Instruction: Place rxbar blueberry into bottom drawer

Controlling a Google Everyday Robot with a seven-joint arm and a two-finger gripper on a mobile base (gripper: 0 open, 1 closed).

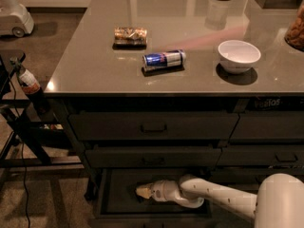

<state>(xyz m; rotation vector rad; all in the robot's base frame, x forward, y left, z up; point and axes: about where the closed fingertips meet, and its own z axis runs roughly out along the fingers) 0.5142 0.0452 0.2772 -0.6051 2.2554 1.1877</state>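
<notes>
End effector (143, 191) low inside open bottom drawer (118, 199); can (164, 59) lying on countertop (90, 68).

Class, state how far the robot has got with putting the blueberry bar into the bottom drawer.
Done: the bottom drawer is open. In hand: the end effector reaches inside it. Left: whether the bar is in the gripper and still has to be released cannot be told.

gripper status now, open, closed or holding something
The gripper is down inside the open bottom drawer; open, closed or holding cannot be told.
</notes>
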